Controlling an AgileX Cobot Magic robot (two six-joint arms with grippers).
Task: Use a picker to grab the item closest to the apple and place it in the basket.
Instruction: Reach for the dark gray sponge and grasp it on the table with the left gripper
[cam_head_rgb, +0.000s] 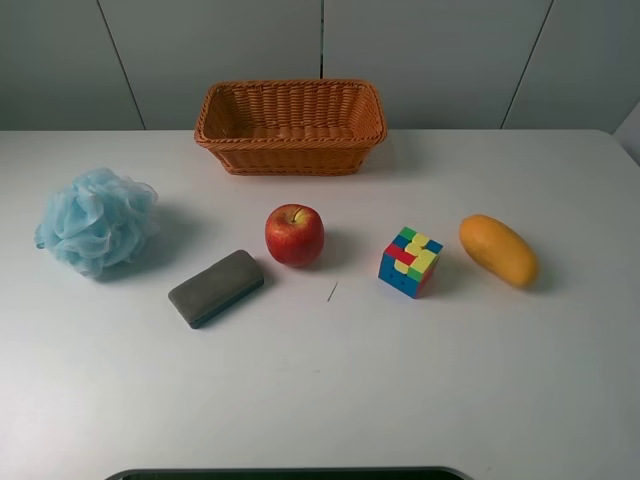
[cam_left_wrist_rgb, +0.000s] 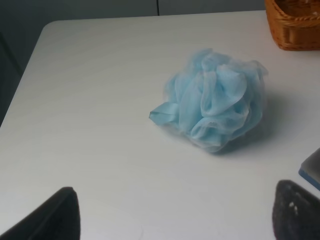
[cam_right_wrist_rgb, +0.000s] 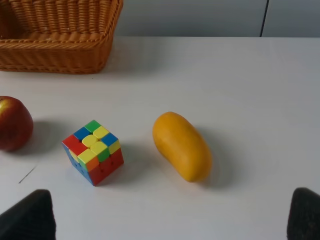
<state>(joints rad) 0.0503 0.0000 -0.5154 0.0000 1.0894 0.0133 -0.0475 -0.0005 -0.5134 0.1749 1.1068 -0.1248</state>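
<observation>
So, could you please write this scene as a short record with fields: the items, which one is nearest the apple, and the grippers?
items, left to right: blue bath sponge, grey eraser, apple, cube, mango
nearest to apple: grey eraser, almost touching it
basket: behind the apple, looks empty
left gripper: open, holds nothing
right gripper: open, holds nothing

Eraser (cam_head_rgb: 216, 288) lies left of apple (cam_head_rgb: 294, 235), cube (cam_head_rgb: 409, 262) right, basket (cam_head_rgb: 290, 155) behind.
</observation>
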